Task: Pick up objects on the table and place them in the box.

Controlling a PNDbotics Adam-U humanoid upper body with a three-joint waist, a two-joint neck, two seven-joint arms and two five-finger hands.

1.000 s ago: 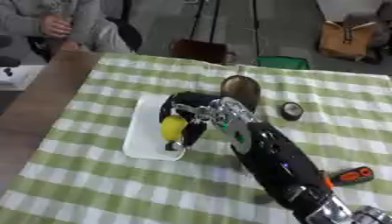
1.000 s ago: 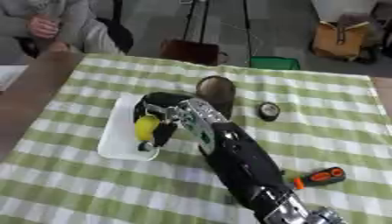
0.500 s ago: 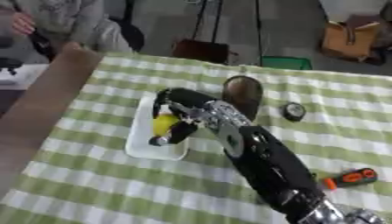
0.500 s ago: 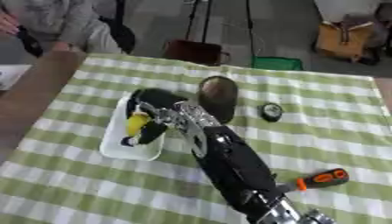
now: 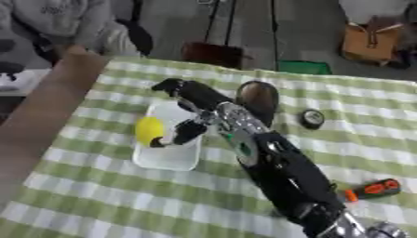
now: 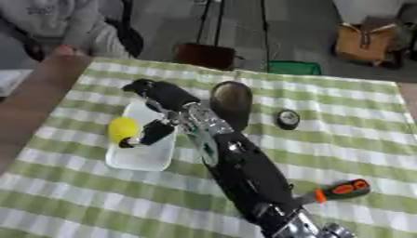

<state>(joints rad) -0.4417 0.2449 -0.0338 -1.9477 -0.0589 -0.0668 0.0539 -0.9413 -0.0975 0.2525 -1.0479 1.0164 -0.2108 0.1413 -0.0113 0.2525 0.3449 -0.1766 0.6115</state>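
- Right hand (image 5: 191,118) reaches from lower right over the box (image 5: 167,155); fingers spread and fairly straight, nothing clearly clasped. Blur hides whether the thumb touches the ball.
- Yellow ball (image 5: 149,130) sits in the box at its left side, just beside the thumb.
- Left hand not seen.
- Arm hides part of the brown oval object (image 5: 259,95); its form is hard to make out.
- Green-checked cloth (image 5: 90,195) covers the table; on it a round black item (image 5: 311,117) and an orange-handled screwdriver (image 5: 371,189), both well apart from the box.
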